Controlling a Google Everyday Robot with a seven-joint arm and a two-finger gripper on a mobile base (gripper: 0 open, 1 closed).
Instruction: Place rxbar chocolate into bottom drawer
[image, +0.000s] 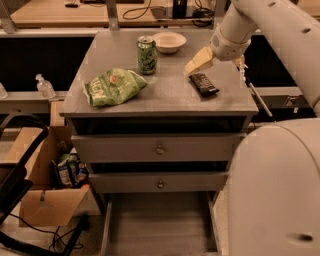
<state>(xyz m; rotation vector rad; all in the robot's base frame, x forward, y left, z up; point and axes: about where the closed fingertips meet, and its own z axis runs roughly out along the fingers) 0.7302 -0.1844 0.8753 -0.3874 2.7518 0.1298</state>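
Observation:
The rxbar chocolate (203, 83), a dark flat bar, lies on the grey cabinet top (165, 95) near its right side. My gripper (196, 62) with pale fingers hangs just above and slightly behind the bar's far end, apart from it. The bottom drawer (159, 225) is pulled out at the foot of the cabinet, its flat floor bare. My arm (260, 25) reaches in from the upper right.
A green chip bag (112, 86), a green can (146, 55) and a white bowl (169, 42) stand on the cabinet top. Two shut drawers with knobs (160, 149) sit above the open one. A cardboard box (47, 185) stands at left. My body (275, 195) fills the lower right.

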